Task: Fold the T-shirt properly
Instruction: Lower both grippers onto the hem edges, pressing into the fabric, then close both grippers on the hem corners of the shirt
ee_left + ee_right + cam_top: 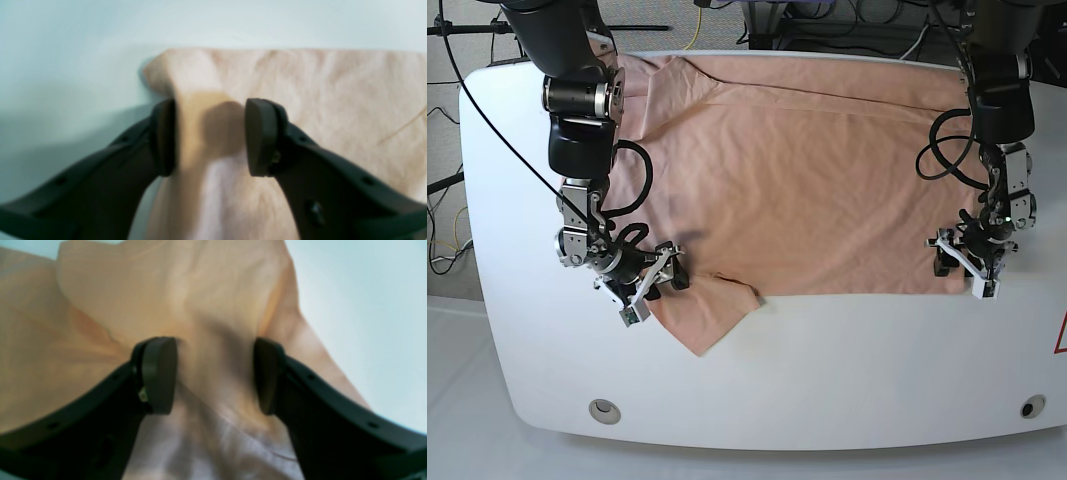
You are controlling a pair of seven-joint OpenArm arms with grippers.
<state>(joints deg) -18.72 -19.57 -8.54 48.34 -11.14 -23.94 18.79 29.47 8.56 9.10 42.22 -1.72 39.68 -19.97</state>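
A white round-cornered table (827,390) fills the base view, with dark cables (827,20) on the floor along the upper edge. A red mark at the table's far right edge is cut off and cannot be read. The T-shirt (807,180) lies spread across the upper middle of the table, one sleeve pointing toward the lower left. The left gripper (964,265), at the right of that view, sits at the shirt's edge; its wrist camera alone shows the jaws apart around a raised fold of cloth (210,126). The right gripper (652,282), at lower left, likewise straddles a ridge of fabric (213,373), jaws wide.
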